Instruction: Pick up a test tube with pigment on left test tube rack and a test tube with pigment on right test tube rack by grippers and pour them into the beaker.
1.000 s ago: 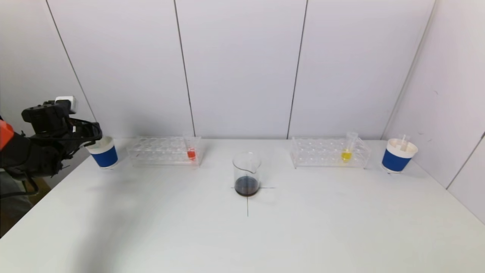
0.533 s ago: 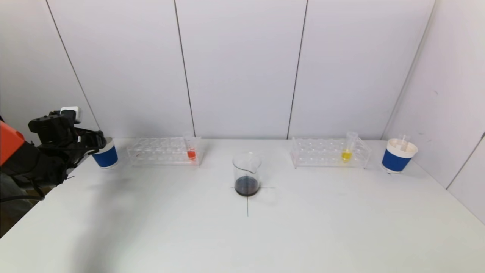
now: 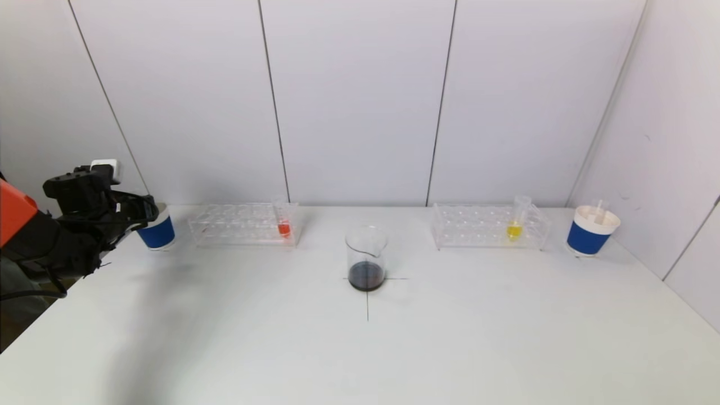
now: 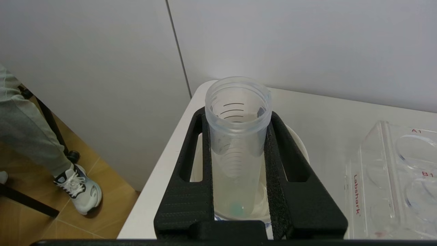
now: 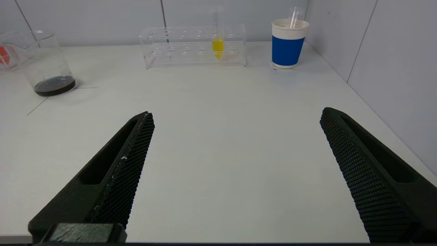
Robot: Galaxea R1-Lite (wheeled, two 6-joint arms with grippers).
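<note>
My left gripper (image 3: 147, 208) is at the far left over a blue paper cup (image 3: 156, 229). In the left wrist view it (image 4: 237, 116) is shut on an emptied clear test tube (image 4: 237, 136) with a green trace at its tip, standing down inside the cup. The left rack (image 3: 242, 225) holds a tube with red pigment (image 3: 284, 228). The right rack (image 3: 486, 228) holds a tube with yellow pigment (image 3: 514, 229). The beaker (image 3: 366, 257) at the centre holds dark liquid. My right gripper (image 5: 237, 118) is open and empty over the near table, out of the head view.
A second blue cup (image 3: 589, 232) with an empty tube stands at the far right by the wall. The table's left edge (image 4: 164, 160) drops off beside the left cup. A person's leg and shoe (image 4: 76, 186) are on the floor there.
My left gripper came down with the tube toward the left cup over the first half second, then stayed put. Nothing else moved.
</note>
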